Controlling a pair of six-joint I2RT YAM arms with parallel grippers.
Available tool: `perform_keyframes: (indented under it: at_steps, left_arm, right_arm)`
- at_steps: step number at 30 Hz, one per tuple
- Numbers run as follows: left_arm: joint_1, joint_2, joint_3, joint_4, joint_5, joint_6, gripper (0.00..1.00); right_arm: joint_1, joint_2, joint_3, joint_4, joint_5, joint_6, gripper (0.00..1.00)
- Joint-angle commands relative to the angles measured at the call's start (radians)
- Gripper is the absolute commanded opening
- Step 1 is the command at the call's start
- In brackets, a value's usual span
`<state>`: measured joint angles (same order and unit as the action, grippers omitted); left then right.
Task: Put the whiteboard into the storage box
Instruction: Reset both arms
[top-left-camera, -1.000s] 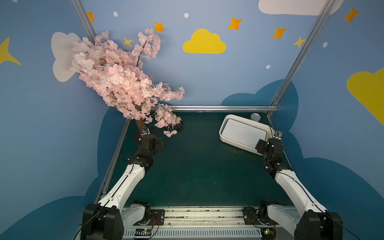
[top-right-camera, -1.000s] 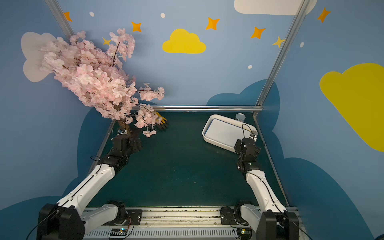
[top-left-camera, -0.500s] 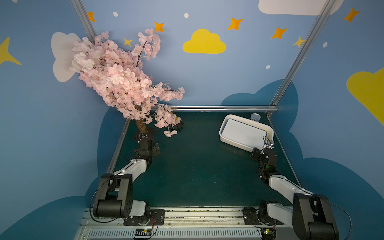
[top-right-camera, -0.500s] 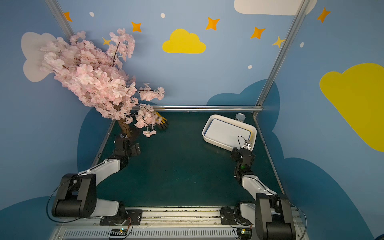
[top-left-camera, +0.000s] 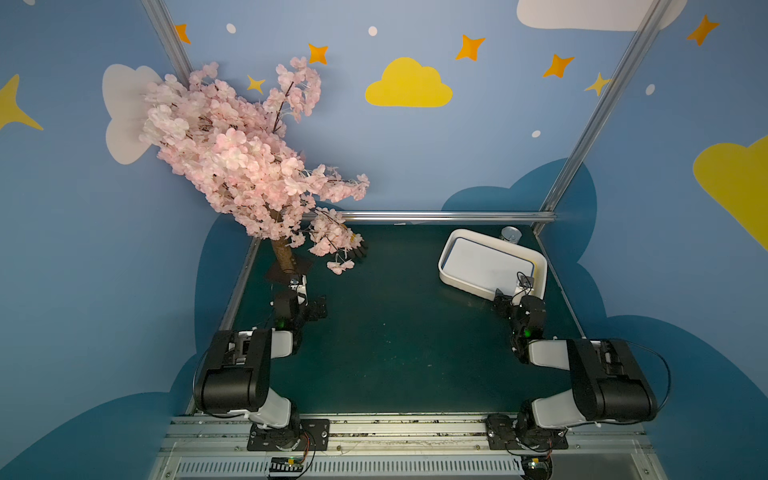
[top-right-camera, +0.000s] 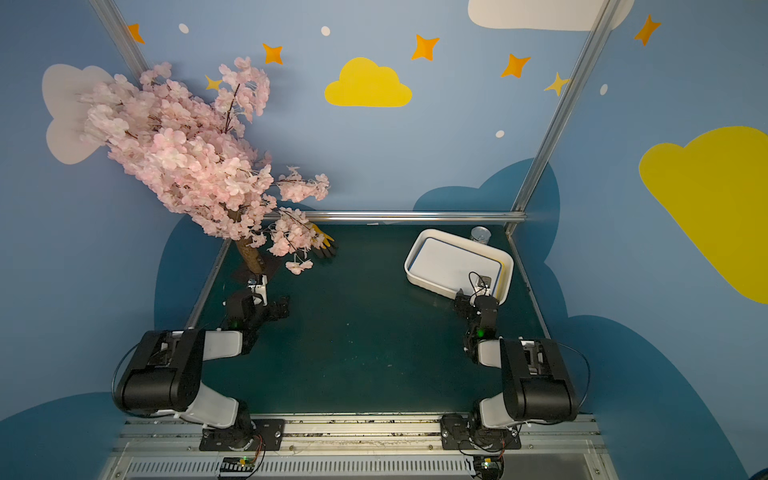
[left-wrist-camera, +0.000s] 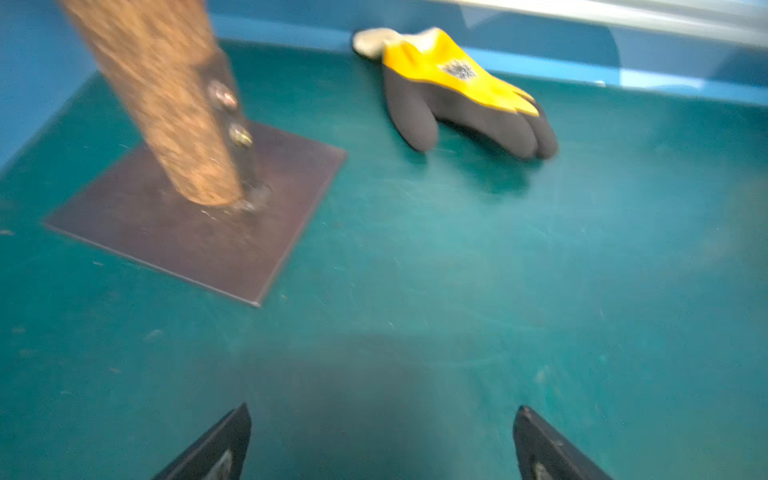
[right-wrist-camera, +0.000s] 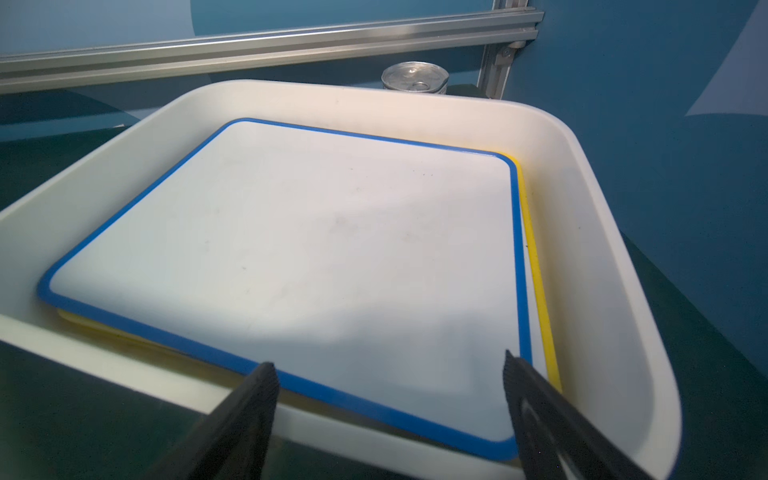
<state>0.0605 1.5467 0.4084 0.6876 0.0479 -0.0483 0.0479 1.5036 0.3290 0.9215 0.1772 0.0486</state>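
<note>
Board (right-wrist-camera: 291, 257)'s flat in box (right-wrist-camera: 602, 232); prob thin, stiff, light, slick, so pinch its blue rim. Right end effector (right-wrist-camera: 386, 359) & left end effector (left-wrist-camera: 382, 409) both apart, empty.

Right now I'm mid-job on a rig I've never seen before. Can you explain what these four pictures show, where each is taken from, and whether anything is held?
You are looking at two robot arms mounted on a rail along one edge of a green table. Two pictures come from a paired camera overhead, looking down on the whole scene. The other two come from a camera on each arm's wrist, looking out past its hand.

The left hand is open and empty. It faces the trunk of a pink blossom tree and a yellow-and-dark glove lying on the table.

The right hand is open too and holds nothing. It sits at the rim of the white storage box. Inside the box, a blue-edged whiteboard lies flat on top of a yellow-edged board. A silver can stands behind the box.
</note>
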Motion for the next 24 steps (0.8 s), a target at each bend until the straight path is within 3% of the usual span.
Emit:
perform_keyframes:
  at_steps: [1,3,6,24]
  left_arm:
    - [-0.003,-0.003,0.01,0.091,0.036,0.032,1.0]
    - [-0.007,0.001,0.013,0.09,0.03,0.033,1.0]
    - [-0.007,0.003,0.017,0.085,0.029,0.032,1.0]
    - [-0.014,-0.001,0.015,0.083,0.015,0.033,1.0]
  right_arm:
    - [0.041,0.035,0.001,0.061,-0.012,-0.065,0.86]
    - [0.044,0.023,0.049,-0.049,0.018,-0.05,0.86]
    - [0.01,0.026,0.059,-0.07,-0.043,-0.032,0.89]
    - [0.014,0.025,0.056,-0.061,-0.039,-0.036,0.89]
